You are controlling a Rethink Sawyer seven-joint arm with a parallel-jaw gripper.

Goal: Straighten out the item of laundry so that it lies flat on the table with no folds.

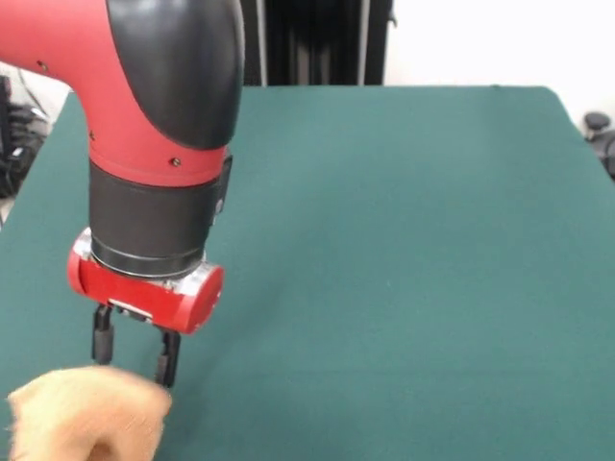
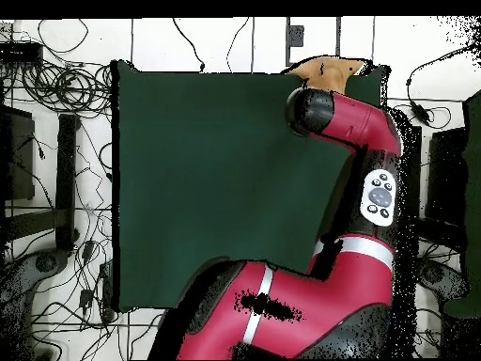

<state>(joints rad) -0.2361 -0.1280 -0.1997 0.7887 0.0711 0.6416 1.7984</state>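
Observation:
A person's hand reaches in at the near left corner of the green table (image 1: 404, 240). My gripper (image 1: 135, 371) hangs at a slight tilt right over the hand's far edge. Its two black fingers (image 1: 102, 338) stand apart, and their tips meet the top of the hand. In the overhead view the hand (image 2: 326, 68) shows as a tan lump at the table's (image 2: 207, 169) top edge, partly under my wrist. The gripper itself is hidden under the arm there.
My red and black arm (image 1: 154, 115) fills the upper left of the front view and covers the right side of the table in the overhead view (image 2: 362, 141). The table's near and left edges lie close to the hand. Cables (image 2: 56, 85) lie on the floor around.

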